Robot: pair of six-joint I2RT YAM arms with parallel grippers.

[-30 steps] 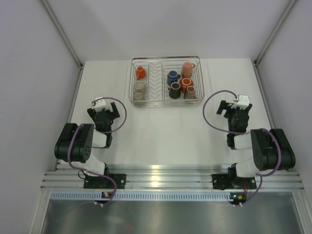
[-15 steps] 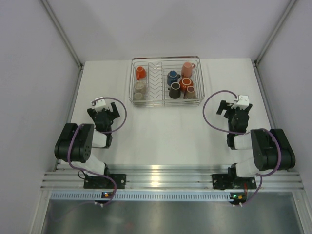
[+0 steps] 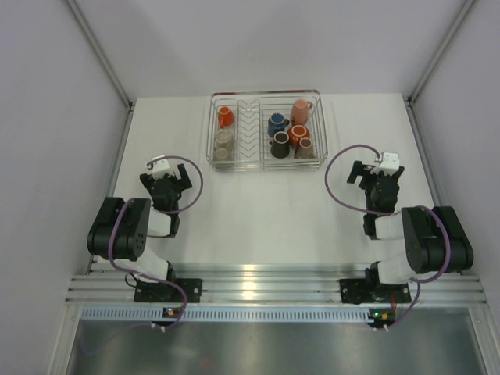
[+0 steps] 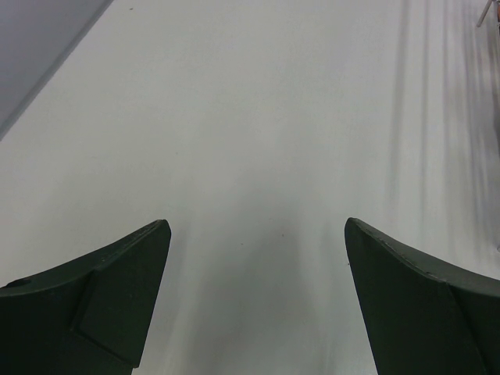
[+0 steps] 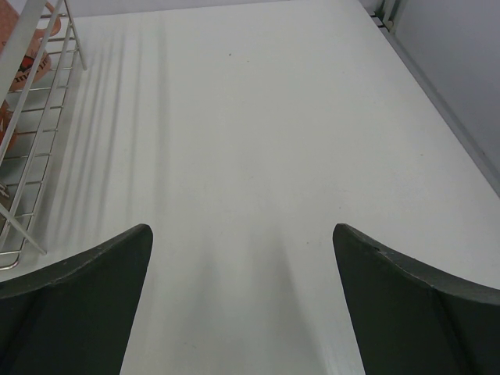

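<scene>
**Left gripper (image 4: 258, 228) and right gripper (image 5: 242, 231) both released and holding nothing**

Seen from overhead, the white table (image 3: 258, 205) fills the middle of the frame, with the two arms folded low at its bottom edge, one at lower left and one at lower right. Each wrist view shows two dark fingers spread wide apart at the bottom corners, with only bare tabletop between them.

The wire rack (image 3: 264, 91) sits at the top centre of the overhead frame, well apart from both grippers. Its lower left corner is the part nearest the left gripper and its lower right corner the part nearest the right gripper. A slice of the rack's wires shows at the left edge of the right wrist view.

Inside the rack's left compartment are an orange mug (image 3: 225, 117) and two beige mugs (image 3: 223, 141). The right compartment holds a pink mug (image 3: 301, 111), a blue mug (image 3: 276, 123), a dark brown mug (image 3: 280, 143) and a red-orange mug (image 3: 298, 134), clustered close together.
</scene>
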